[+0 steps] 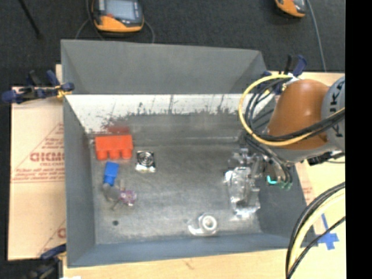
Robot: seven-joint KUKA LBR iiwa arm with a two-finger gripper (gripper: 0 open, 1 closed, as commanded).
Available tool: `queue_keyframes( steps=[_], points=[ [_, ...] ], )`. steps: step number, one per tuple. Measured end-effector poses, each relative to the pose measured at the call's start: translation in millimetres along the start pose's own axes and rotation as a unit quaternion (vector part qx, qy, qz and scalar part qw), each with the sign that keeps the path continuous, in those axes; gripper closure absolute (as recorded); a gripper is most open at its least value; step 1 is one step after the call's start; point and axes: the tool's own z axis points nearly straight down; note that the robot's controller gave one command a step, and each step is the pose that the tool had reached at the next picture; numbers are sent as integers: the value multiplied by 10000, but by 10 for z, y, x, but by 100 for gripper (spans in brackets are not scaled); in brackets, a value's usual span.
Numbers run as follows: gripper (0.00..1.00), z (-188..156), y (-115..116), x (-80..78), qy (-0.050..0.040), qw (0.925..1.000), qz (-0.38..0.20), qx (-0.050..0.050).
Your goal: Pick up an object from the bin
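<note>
My gripper reaches down to the bin floor at the right side, close to the right wall. A small white ring-shaped thing lies on the floor near the front wall, a little left of and in front of the gripper, apart from it. A small shiny metal piece lies left of centre, well away from the gripper.
An orange block sits at the back left. In front of it lie a small blue piece and a clear, purplish piece. The arm with its orange cover and cables hangs over the bin's right rim.
</note>
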Motion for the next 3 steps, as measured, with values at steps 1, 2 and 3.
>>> queue_keyframes(
  steps=[1,2,3],
  points=[
    [0,612,-626,255,-71,9761,-2174,23],
    [100,620,-602,274,-29,9755,-2200,1],
    [100,-1183,-482,303,-57,9716,-2365,25]
  ],
)
